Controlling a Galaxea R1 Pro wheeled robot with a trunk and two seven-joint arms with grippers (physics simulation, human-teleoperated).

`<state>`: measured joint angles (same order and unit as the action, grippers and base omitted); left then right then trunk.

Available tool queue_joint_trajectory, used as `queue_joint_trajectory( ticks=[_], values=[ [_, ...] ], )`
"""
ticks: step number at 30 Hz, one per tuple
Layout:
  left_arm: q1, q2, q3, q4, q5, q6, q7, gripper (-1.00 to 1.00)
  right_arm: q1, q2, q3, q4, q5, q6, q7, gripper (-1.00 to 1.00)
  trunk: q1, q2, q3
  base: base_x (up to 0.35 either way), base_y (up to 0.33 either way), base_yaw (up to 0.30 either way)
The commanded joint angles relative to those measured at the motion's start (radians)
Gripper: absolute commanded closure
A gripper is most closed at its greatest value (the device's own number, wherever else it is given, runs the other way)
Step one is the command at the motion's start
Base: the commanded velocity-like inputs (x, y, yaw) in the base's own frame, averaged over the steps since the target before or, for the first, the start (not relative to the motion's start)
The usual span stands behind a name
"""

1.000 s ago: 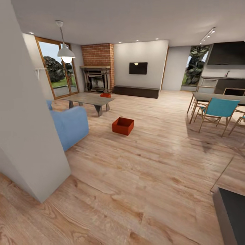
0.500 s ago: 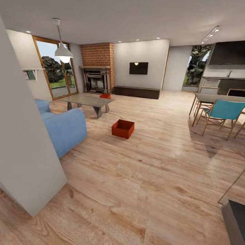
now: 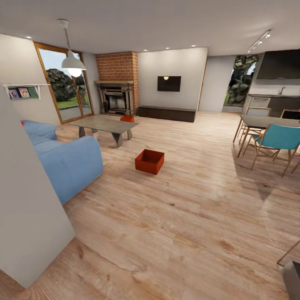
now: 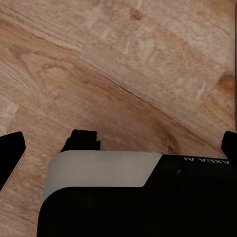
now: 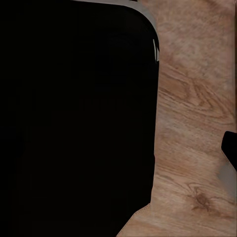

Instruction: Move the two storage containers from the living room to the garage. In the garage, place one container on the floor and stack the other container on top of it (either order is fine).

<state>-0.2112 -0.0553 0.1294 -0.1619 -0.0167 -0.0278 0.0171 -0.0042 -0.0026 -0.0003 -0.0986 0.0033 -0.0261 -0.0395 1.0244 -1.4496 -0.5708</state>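
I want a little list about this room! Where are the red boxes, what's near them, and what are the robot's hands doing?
room: living room with light wood floor
near red box: open-topped storage container on the bare floor, apart from the furniture
far red box: second storage container on the floor beyond the coffee table, before the fireplace
left side: blue sofa
right side: teal chair at a dining table
robot's hands: jaws hard to judge; wrist views look at the wood floor

Wood floor [image 3: 187, 216] — blue sofa [image 3: 66, 162]
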Motion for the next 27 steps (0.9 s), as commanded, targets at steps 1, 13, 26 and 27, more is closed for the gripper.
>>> queue_joint_trajectory(
  ticks=[1,13,26,27],
  values=[
    [0.000,0.000,0.006,0.001,-0.002,-0.003,0.001,-1.00,0.000,0.000,0.000,0.000,0.000,-0.003,-0.002,-1.00,0.001,0.000,-0.001,0.345,0.000,-0.168],
    [0.000,0.001,0.006,0.001,-0.002,-0.003,0.001,-1.00,0.000,0.000,0.000,0.000,0.001,-0.003,-0.002,-1.00,0.001,0.000,-0.001,0.345,0.023,-0.108],
    [0.000,0.001,0.006,0.001,-0.002,-0.003,0.001,-1.00,0.000,0.000,0.000,0.000,-0.001,-0.003,-0.002,-1.00,0.001,0.000,-0.001,0.325,0.158,-0.017],
    [0.000,0.001,0.006,0.001,-0.002,-0.003,0.001,-1.00,0.000,0.000,0.000,0.000,-0.001,-0.003,-0.002,-1.00,0.001,0.000,-0.001,0.313,0.178,-0.119]
  ],
)
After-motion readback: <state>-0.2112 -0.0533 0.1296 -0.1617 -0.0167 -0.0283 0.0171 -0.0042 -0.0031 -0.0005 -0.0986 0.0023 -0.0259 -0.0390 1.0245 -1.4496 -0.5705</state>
